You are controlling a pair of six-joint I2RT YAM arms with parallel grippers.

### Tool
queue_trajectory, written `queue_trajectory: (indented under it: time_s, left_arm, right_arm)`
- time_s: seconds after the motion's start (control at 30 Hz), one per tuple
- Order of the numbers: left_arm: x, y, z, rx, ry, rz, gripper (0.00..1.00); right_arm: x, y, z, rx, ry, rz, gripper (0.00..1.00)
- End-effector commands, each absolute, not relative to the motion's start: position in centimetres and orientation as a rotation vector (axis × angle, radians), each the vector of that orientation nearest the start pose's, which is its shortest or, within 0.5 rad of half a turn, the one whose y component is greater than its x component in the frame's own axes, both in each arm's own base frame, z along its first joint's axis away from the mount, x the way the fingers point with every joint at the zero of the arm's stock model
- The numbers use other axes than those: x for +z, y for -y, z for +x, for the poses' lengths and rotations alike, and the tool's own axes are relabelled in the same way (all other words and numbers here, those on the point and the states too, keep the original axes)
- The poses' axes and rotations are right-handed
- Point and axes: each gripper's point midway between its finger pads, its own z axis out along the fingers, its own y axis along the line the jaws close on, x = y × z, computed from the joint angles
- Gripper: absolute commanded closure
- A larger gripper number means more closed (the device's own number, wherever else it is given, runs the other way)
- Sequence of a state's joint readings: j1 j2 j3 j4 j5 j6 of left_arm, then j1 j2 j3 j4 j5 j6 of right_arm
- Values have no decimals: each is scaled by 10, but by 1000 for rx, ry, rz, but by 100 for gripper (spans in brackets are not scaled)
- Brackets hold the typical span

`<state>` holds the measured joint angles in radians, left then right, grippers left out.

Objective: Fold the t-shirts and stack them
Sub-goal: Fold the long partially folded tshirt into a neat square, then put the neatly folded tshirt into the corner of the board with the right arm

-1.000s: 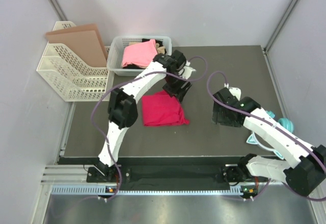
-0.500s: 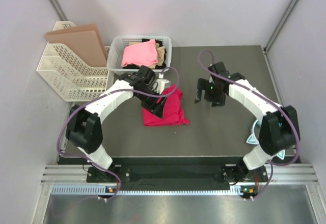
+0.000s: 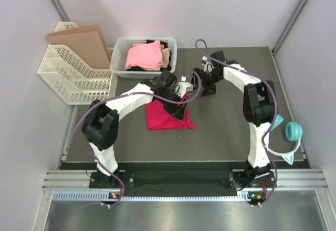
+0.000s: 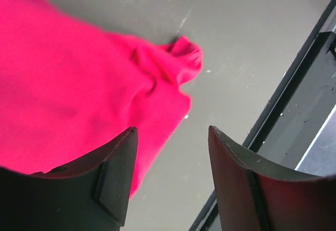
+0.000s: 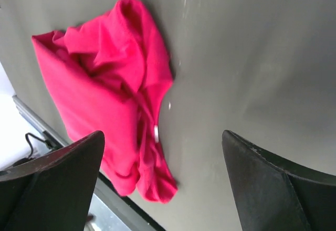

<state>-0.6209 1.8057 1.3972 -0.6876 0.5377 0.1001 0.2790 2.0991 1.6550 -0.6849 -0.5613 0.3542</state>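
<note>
Bright crimson-magenta cloth t-shirt (image 3: 167, 116) lies rumpled on the dark grey tabletop (image 3: 231, 121), near the white plastic mesh basket (image 3: 116, 63) holding a light pink t-shirt (image 3: 143, 55).
Left fingers (image 4: 113, 184): released, empty, low over the shirt's bunched edge.
Right fingers (image 5: 58, 184): spread wide, empty, just beyond.
Step, likely: folding the crimson shirt.
Next move probably calls for pinching that bunched edge and smoothing it.

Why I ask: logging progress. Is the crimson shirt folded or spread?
Folded, roughly: the crimson shirt lies as a compact, rumpled square.
</note>
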Motion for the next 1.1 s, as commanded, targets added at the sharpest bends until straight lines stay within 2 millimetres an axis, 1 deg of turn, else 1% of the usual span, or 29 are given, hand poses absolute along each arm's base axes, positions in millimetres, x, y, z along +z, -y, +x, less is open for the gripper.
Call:
queue_trajectory:
  time_s: [0.0,0.03,0.07,0.13,0.2,0.27,0.33,0.43,0.47,0.53,0.57,0.63,0.67,0.7,0.73,0.77,0.8,0.83,0.9,0.93,1.07]
  left_arm:
    - [111,335,271,-951,-2341,1159,40]
    - [109,338,269,-967,-2344,1158,40]
    - [103,339,268,-978,-2363,1153,41]
    - [98,343,260,-996,-2378,1169,42]
    - [91,348,255,-995,-2385,1184,42]
    - [80,349,253,-990,-2413,1180,43]
    - [75,351,250,-1010,-2434,1181,43]
    - [64,353,252,-1008,-2462,1177,44]
    - [60,354,253,-1004,-2475,1171,44]
    - [56,355,254,-1005,-2491,1170,44]
    - [51,355,253,-1012,-2504,1170,44]
    - [46,355,253,-1007,-2517,1168,44]
    - [43,355,253,-1006,-2524,1170,44]
    - [43,356,254,-1007,-2526,1172,44]
    - [42,356,254,-1005,-2529,1170,45]
    - [43,356,254,-1006,-2531,1174,45]
    - [46,358,256,-1013,-2522,1175,45]
    - [48,359,256,-1018,-2517,1176,45]
    - [54,361,257,-1025,-2507,1179,45]
    - [57,361,258,-1021,-2499,1179,45]
    - [70,360,261,-1000,-2459,1199,45]
  right_arm:
    - [86,-244,430,1043,-2699,-156,8]
    - [80,-245,436,1041,-2703,-155,9]
    - [78,-247,437,1041,-2712,-159,9]
    - [70,-249,444,1044,-2718,-166,9]
    - [65,-251,444,1056,-2728,-175,9]
    - [57,-254,446,1063,-2737,-175,9]
    - [49,-260,444,1095,-2746,-181,9]
    - [40,-273,435,1120,-2765,-228,9]
    - [38,-281,429,1123,-2770,-267,9]
    - [29,-289,420,1123,-2791,-297,9]
    - [27,-297,413,1125,-2798,-331,9]
    - [19,-302,402,1129,-2818,-348,9]
    - [16,-309,397,1138,-2814,-367,9]
    - [17,-311,393,1149,-2813,-373,9]
    - [9,-310,385,1153,-2838,-361,10]
    - [9,-314,383,1170,-2824,-364,10]
    - [10,-315,380,1184,-2820,-364,10]
    - [5,-313,373,1188,-2838,-358,10]
    - [8,-317,372,1227,-2811,-347,10]
    - [6,-316,367,1233,-2825,-328,10]
    - [3,-317,365,1246,-2823,-315,11]
